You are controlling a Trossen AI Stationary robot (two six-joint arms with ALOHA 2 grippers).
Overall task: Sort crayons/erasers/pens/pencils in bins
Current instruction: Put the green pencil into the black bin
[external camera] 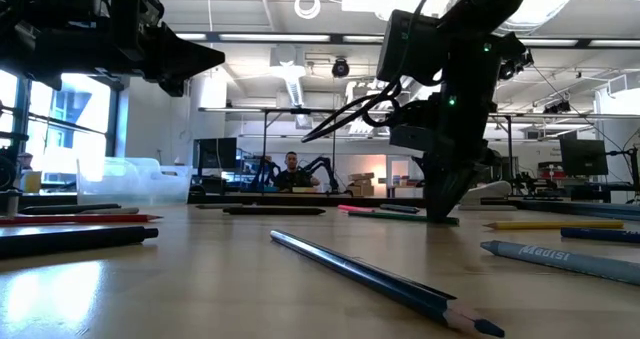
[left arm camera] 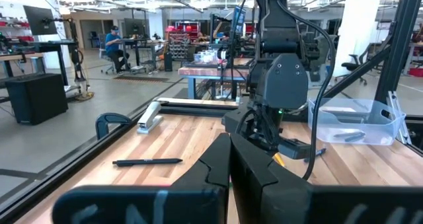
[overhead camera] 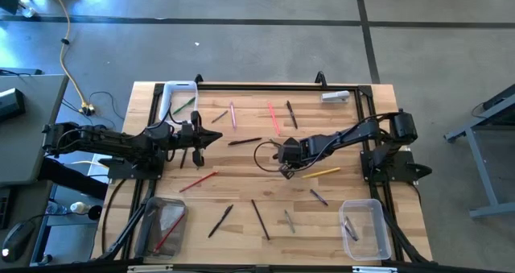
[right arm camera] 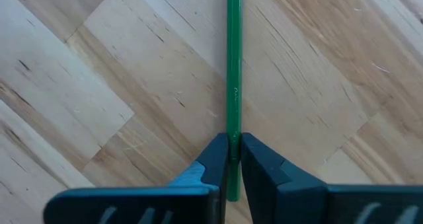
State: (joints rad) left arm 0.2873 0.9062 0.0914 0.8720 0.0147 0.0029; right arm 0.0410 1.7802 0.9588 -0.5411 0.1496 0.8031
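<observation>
Right wrist view: the right gripper (right arm camera: 230,159) pinches a green pencil (right arm camera: 233,72) between its fingertips, seemingly still flat on the wooden table (right arm camera: 99,85); the left gripper (left arm camera: 230,159) is shut, empty.

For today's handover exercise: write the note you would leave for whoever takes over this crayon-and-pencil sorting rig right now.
Right gripper: down at mid-table, shut on a green pencil lying on the wood; not lifted.
Left gripper: shut, empty, hovering left of centre.
Done: a few sticks sit in the white-rimmed bin, the grey-tinted bin and the clear bin.
Left: bin the green pencil, then the many sticks scattered across the table.
</observation>
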